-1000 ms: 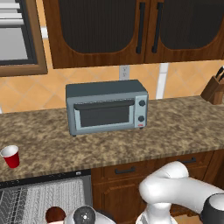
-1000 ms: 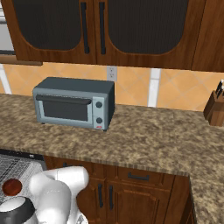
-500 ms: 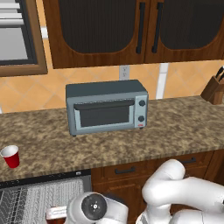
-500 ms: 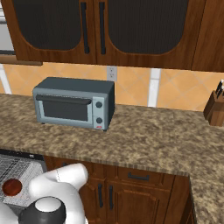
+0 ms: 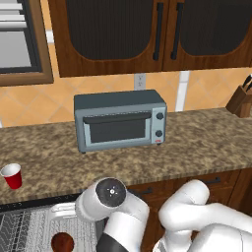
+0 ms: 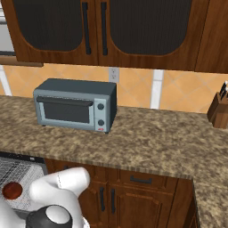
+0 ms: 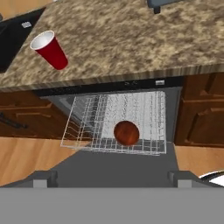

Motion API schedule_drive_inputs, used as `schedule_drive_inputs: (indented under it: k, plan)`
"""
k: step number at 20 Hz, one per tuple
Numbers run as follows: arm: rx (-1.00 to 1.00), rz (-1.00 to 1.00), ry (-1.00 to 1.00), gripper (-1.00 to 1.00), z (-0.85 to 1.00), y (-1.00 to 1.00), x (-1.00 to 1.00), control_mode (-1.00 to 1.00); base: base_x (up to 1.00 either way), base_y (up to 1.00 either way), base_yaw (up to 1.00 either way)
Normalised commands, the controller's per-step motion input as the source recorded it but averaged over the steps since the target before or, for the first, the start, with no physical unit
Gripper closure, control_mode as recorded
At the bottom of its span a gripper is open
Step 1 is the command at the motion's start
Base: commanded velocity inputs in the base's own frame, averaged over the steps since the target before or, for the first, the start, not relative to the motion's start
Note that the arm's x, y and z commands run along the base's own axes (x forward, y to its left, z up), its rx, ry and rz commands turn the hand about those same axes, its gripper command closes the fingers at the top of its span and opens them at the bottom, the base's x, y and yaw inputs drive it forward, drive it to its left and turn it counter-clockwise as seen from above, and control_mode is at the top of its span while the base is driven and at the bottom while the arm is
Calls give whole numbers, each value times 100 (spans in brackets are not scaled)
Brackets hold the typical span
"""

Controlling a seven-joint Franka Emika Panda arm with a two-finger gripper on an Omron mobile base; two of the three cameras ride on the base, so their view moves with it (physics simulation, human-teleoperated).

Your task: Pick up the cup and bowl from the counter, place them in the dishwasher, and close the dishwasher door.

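Note:
The red cup (image 7: 50,49) stands upright on the granite counter (image 7: 131,39), above and left of the dishwasher (image 7: 127,83); from the left base it is the cup (image 5: 12,175) at the counter's left end. The reddish-brown bowl (image 7: 126,132) rests in the pulled-out white wire rack (image 7: 83,127), also seen as the bowl (image 5: 62,242) and bowl (image 6: 12,190). The dishwasher door (image 7: 109,168) lies open and flat under the rack. My gripper (image 7: 111,180) hovers above the door, open and holding nothing, well apart from bowl and cup.
A grey-blue toaster oven (image 5: 120,120) sits on the counter against the tiled wall, and a knife block (image 6: 219,111) stands at the far right. Brown cabinet drawers (image 7: 201,118) flank the dishwasher on both sides. Dark-fronted wall cabinets (image 6: 102,26) hang overhead.
The arm has lifted up and back from the rack, its round joint rising in the left base view. The bowl stays in the rack, and the jaws stay open.

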Motion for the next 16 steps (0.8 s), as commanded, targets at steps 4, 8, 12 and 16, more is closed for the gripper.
schedule_drive_inputs:
  k: [4,8,12,16]
  plan:
    - [-4,0,6,-100,43,26,7,-100,0,0,0]
    - [-15,0,0,-100,1,54,14,-100,0,0,0]
    - [-14,-1,5,-100,6,43,37,-100,0,0,0]
    - [-2,0,8,-100,21,1,36,-100,0,0,0]
